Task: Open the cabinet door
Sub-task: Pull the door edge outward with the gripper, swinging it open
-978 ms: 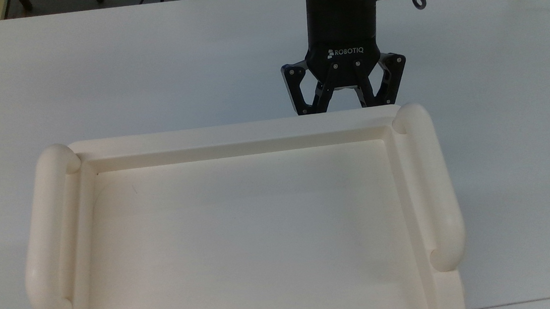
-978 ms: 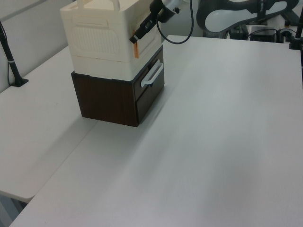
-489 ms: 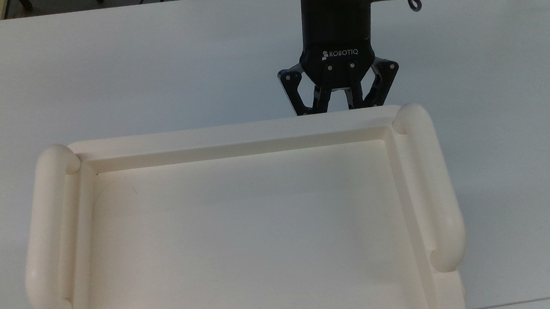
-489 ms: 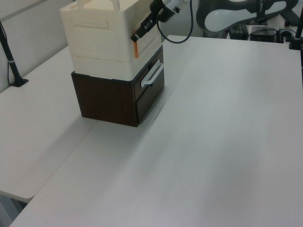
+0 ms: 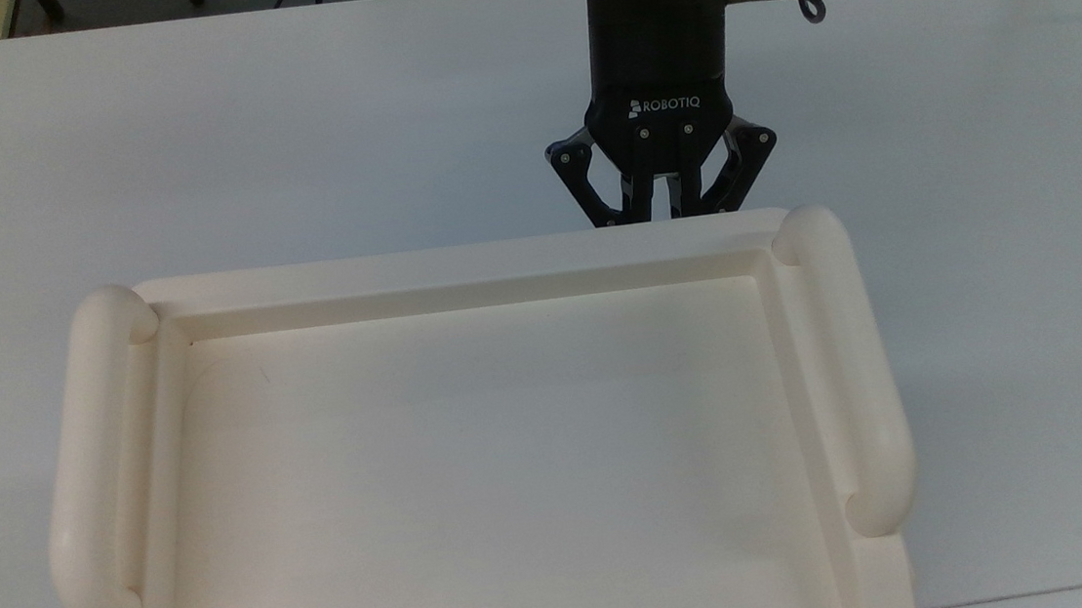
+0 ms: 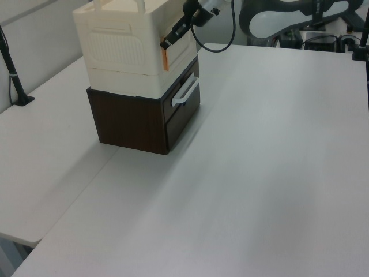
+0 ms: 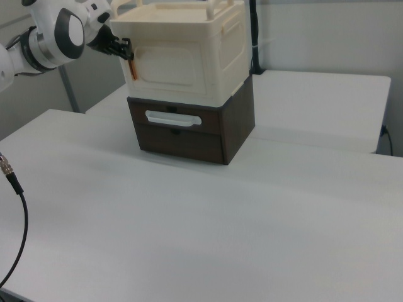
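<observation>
Here, the cream cabinet [image 7: 189, 56] stood on a dark drawer unit [image 7: 192, 129] on the desk [image 7: 208, 233]. At the cabinet door [image 7: 169, 63]'s nine o'clock edge, the pincer [image 7: 123, 49] seemingly clamped an orange tab [image 7: 131, 68]. The door looked light, stiff, slippery.

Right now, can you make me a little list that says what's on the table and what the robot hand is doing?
cabinet: cream plastic cabinet, tray-like top with rounded rails
door: cream plastic cabinet door, looks closed
orange tab: on the door's edge, at the right view's left
underneath: dark brown wooden drawer box with white handle
gripper: black two-finger gripper, fingers nearly together at the tab
table: white
</observation>
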Available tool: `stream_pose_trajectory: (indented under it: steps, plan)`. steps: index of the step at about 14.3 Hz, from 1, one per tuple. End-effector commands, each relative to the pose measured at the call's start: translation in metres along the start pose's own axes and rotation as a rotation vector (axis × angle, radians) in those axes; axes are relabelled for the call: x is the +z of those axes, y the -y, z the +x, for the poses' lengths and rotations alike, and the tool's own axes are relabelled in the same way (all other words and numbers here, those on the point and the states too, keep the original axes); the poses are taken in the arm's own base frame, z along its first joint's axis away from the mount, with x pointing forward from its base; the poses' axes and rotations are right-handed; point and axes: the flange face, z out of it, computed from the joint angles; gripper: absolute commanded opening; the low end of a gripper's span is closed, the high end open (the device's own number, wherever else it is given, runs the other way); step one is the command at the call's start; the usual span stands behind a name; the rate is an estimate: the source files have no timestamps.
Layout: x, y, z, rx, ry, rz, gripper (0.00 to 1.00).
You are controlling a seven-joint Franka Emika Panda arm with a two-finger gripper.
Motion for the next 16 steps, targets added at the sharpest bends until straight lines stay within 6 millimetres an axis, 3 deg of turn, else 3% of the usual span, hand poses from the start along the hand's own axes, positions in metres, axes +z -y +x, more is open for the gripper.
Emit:
stream_pose_trajectory:
  steps: [1,7,8,11,12,13,16]
  plan:
    - [0.008,-0.019,-0.009,0.018,0.057,-0.049,0.16]
    - [-0.009,-0.031,-0.028,0.031,0.256,-0.097,0.16]
    - [-0.013,-0.033,-0.031,0.042,0.290,-0.099,0.21]
    - [-0.031,-0.048,-0.036,0.077,0.401,-0.075,0.60]
    - [-0.039,-0.057,-0.037,0.080,0.438,-0.065,0.65]
    - [-0.052,-0.067,-0.039,0.067,0.494,-0.056,0.84]
    - [-0.089,-0.094,-0.037,0.055,0.555,-0.050,0.91]
